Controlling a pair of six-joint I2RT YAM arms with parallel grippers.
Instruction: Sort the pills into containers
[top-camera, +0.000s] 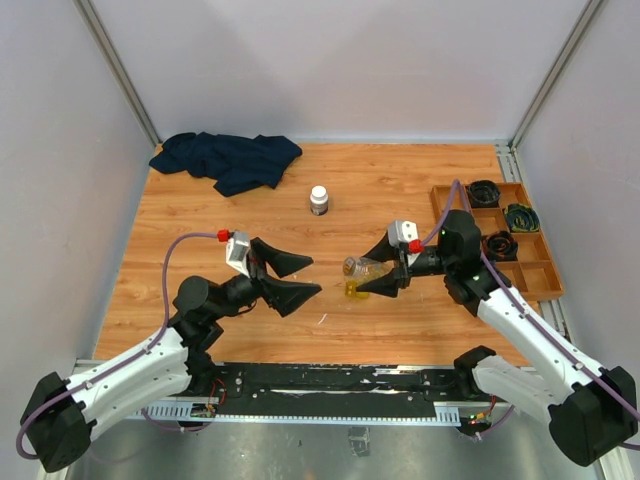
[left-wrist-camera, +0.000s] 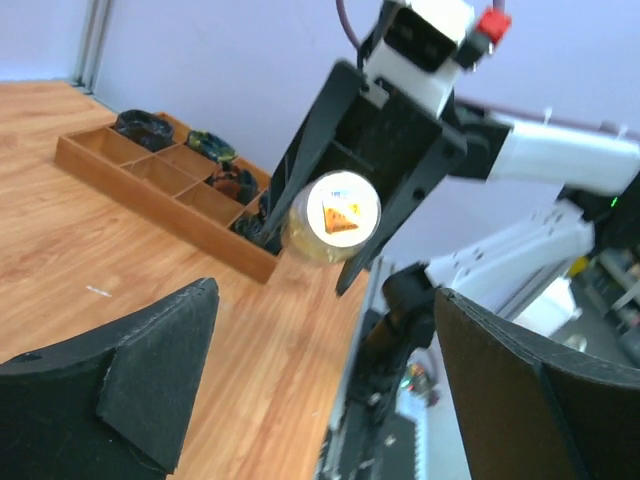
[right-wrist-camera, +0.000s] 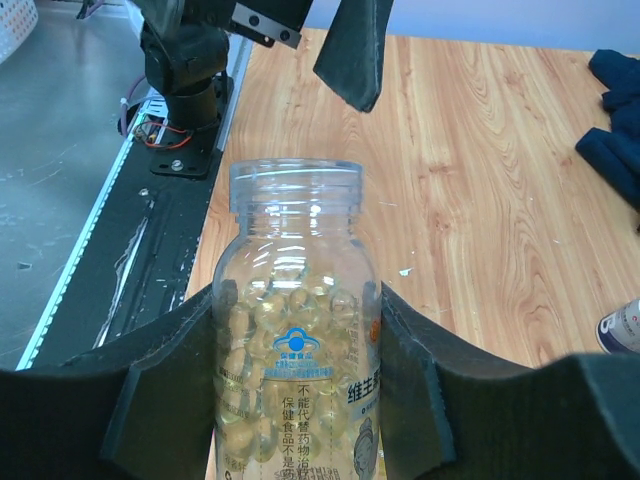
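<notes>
My right gripper (top-camera: 366, 273) is shut on a clear, capped cylindrical container (top-camera: 360, 267) lying sideways above the table. In the right wrist view this container (right-wrist-camera: 296, 300) sits between my foam pads (right-wrist-camera: 150, 410), packed with pale yellow pills (right-wrist-camera: 285, 320) behind a blue-printed label. A small flat yellow container (top-camera: 352, 290) lies on the table just below it. My left gripper (top-camera: 313, 277) stands open and empty to the left of the bottle mouth. In the left wrist view the bottle's round end (left-wrist-camera: 338, 215) faces me between wide black fingers (left-wrist-camera: 150, 380).
A white-capped bottle (top-camera: 319, 200) stands upright behind the grippers. A brown wooden compartment tray (top-camera: 545, 270) with dark coiled items sits at the right edge. A dark blue cloth (top-camera: 230, 160) lies crumpled at the back left. White specks dot the wood.
</notes>
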